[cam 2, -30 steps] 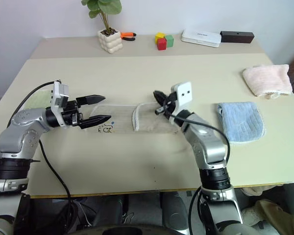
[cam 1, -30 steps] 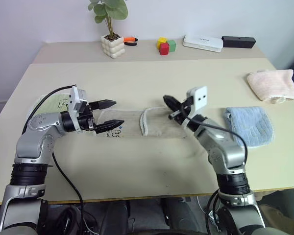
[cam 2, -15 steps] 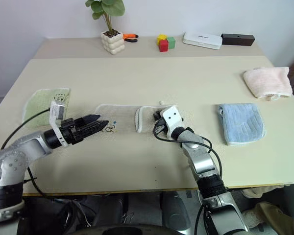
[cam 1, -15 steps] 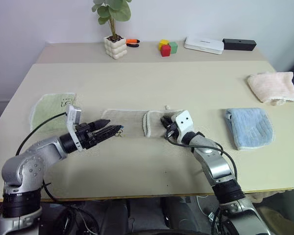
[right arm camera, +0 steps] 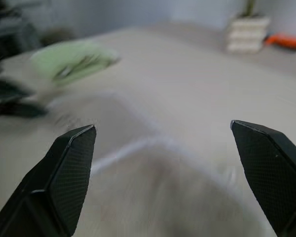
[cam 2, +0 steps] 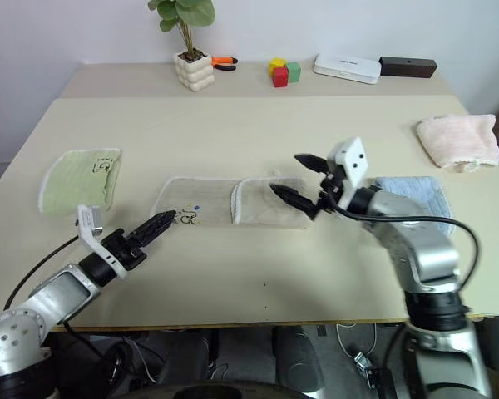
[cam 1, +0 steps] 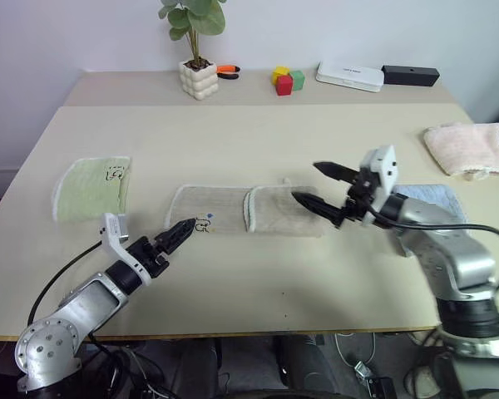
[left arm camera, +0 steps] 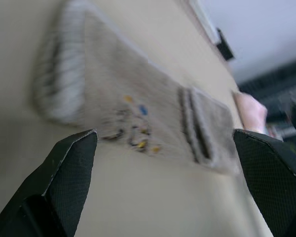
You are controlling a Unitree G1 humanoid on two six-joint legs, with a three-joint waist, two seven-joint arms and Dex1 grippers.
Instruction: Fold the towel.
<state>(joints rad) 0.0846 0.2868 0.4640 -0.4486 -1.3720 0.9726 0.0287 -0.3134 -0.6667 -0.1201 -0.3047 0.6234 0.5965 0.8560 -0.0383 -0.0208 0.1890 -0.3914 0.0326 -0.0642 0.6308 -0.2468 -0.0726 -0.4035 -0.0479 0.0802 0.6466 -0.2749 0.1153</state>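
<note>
The beige towel (cam 1: 233, 209) lies flat in the middle of the table, and its right end is folded over to the left onto the rest. A small dark logo (cam 1: 202, 224) shows near its front left edge. My left gripper (cam 1: 176, 235) hovers low just in front of the towel's left end, open and empty, pointing at the logo (left arm camera: 133, 140). My right gripper (cam 1: 306, 183) is raised above the towel's right end, open with nothing between its fingers. From the right wrist the folded edge of the towel (right arm camera: 153, 187) lies below the fingers.
A pale green folded towel (cam 1: 91, 187) lies at the left. At the right are a light blue one (cam 1: 437, 195), partly behind my right arm, and a pink one (cam 1: 470, 148). A potted plant (cam 1: 195, 79), coloured blocks (cam 1: 284, 80), a white box (cam 1: 349, 75) and a black box (cam 1: 410, 75) line the back.
My right gripper let go of the towel's folded end, opened, and rose back to the right. My left arm sank and drew back toward the table's front edge, rolling its wrist.
</note>
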